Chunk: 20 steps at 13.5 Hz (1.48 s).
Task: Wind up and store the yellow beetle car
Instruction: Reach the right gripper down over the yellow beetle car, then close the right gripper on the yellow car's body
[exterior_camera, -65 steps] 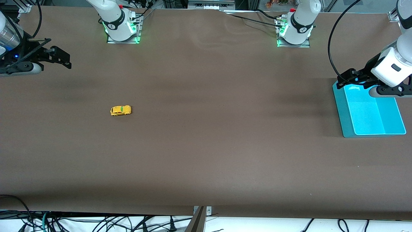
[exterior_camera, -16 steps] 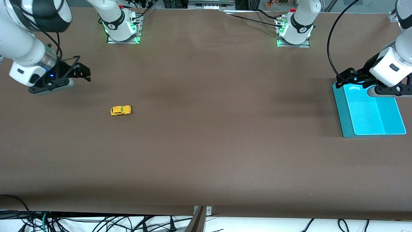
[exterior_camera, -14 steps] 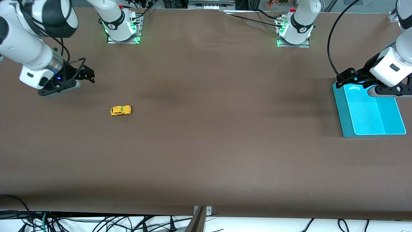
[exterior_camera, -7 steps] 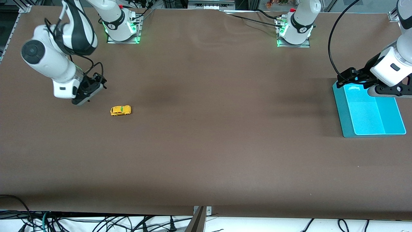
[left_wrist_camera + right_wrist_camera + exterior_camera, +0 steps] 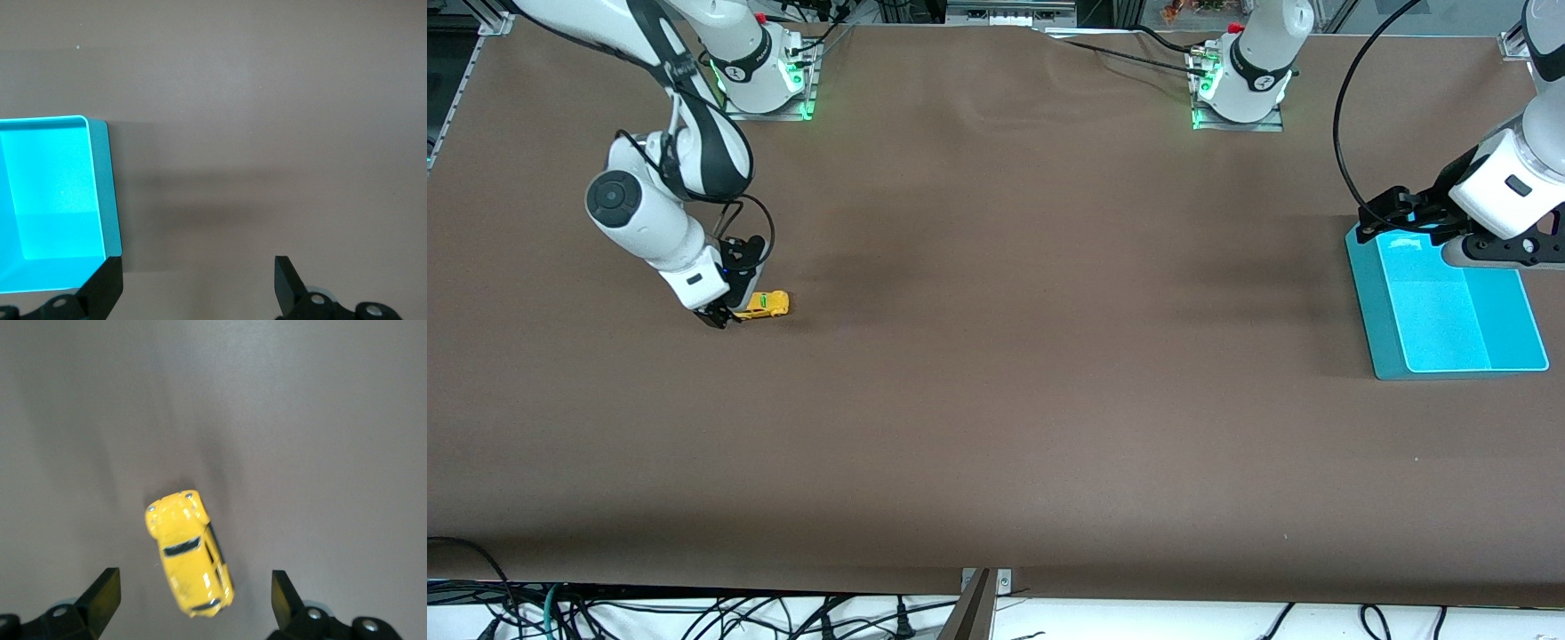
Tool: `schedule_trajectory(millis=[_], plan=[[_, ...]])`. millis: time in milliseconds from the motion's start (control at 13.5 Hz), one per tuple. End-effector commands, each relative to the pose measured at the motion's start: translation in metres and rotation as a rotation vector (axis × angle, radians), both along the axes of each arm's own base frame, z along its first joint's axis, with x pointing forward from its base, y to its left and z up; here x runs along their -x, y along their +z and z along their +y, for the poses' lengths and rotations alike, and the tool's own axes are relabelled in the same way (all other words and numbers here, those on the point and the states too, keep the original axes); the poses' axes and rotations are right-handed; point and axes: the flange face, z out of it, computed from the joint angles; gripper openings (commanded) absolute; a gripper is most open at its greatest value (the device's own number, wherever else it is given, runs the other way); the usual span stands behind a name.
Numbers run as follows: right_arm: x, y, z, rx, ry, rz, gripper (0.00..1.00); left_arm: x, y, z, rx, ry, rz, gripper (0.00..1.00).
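Right gripper was low over one yellow beetle car, spread wide, nothing grasped. Car sat on table toward right arm's end. Winding and storing both remained. Left gripper waited, released, over the one cyan tray.

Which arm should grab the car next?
Right. Its open tool is already over the car. The left tool, also open, waits above the blue tray at the left arm's end.
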Motion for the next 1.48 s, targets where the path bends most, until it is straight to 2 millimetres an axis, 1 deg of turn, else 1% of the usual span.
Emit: schedule_trajectory(millis=[0,222,296,370,444,591,813,887,961,1183,1257,1405], plan=[[-0.001,-0.017,-0.002,-0.001,0.094,-0.005,1.00,-0.002,0.005,0.002,0.007,-0.020,0.001,1.00],[0.003,-0.028,-0.010,-0.002,0.132,-0.011,1.00,-0.002,0.004,0.002,0.007,-0.018,0.003,1.00],[0.004,-0.028,-0.010,-0.002,0.143,-0.013,0.99,-0.002,0.005,0.002,0.007,-0.018,0.001,1.00],[0.004,-0.029,-0.014,-0.002,0.146,-0.013,0.93,-0.002,0.005,0.002,0.007,-0.020,0.001,1.00],[0.005,-0.033,-0.017,-0.003,0.141,-0.014,0.82,-0.002,0.005,0.002,0.007,-0.018,0.001,1.00],[0.006,-0.035,-0.017,-0.003,0.140,-0.012,0.56,-0.002,0.005,0.002,0.007,-0.018,0.001,1.00],[0.006,-0.034,-0.015,-0.004,0.138,-0.013,0.27,-0.002,0.005,0.002,0.007,-0.018,0.001,1.00],[0.007,-0.033,-0.008,-0.008,0.142,-0.010,0.17,-0.002,0.005,0.002,0.007,-0.018,0.001,1.00],[0.007,-0.030,0.000,-0.013,0.151,-0.015,0.14,-0.002,0.005,0.002,0.007,-0.020,0.001,1.00],[0.009,-0.023,0.032,-0.033,0.158,-0.025,0.14,-0.002,0.005,0.002,0.007,-0.020,0.001,1.00],[0.008,-0.021,0.038,-0.038,0.154,-0.029,0.14,-0.002,0.005,0.002,0.007,-0.020,0.001,1.00],[0.008,-0.024,0.038,-0.039,0.158,-0.027,0.14,-0.002,0.005,0.002,0.007,-0.018,0.001,1.00]])
